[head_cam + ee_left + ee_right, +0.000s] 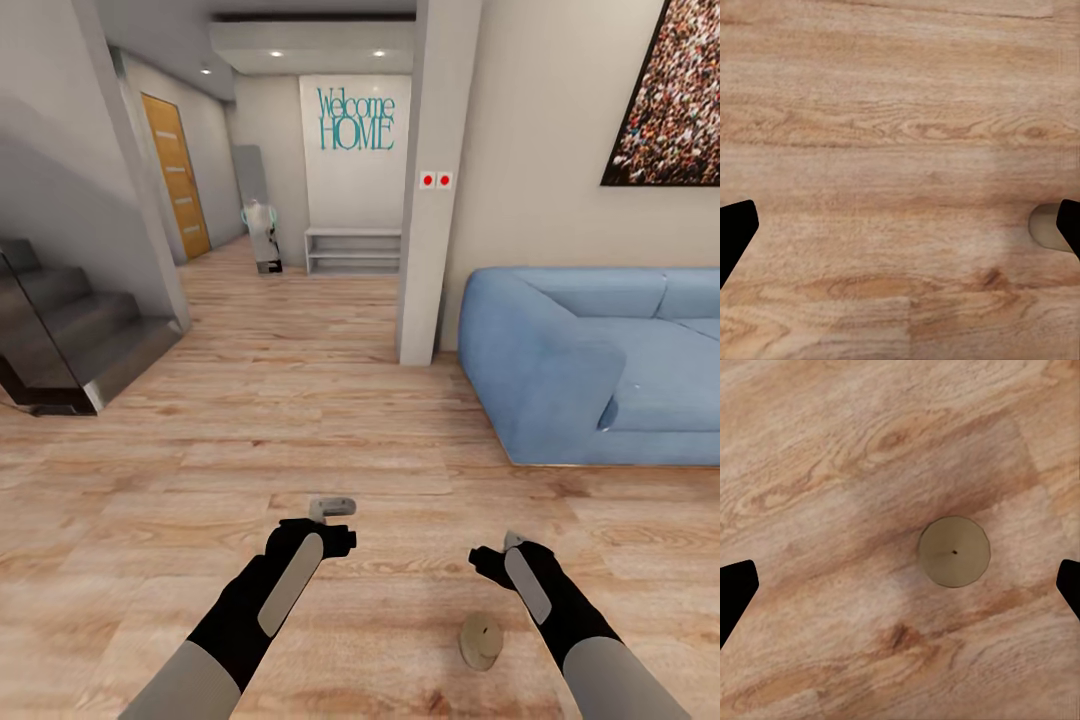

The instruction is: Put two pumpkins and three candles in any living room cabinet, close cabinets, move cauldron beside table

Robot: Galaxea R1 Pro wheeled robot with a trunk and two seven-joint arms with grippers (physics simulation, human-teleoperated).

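Note:
One candle [480, 640], a squat tan-grey cylinder with a tiny wick dot, stands upright on the wooden floor just in front of me. It lies below and slightly left of my right gripper [503, 558]. In the right wrist view the candle [954, 551] sits on the floor between the spread black fingertips [735, 592], and the right gripper [900, 592] is open above it. My left gripper [325, 540] hovers over bare floor to the candle's left. It is open [900, 232], and a pale rounded edge of the candle [1044, 225] shows beside one fingertip [1069, 225].
A blue sofa [590, 360] stands at the right, with a white pillar [430, 200] beside its near end. Dark stairs [70, 340] rise at the left. A hallway runs ahead to a low white shelf [353, 250] and an orange door [178, 175].

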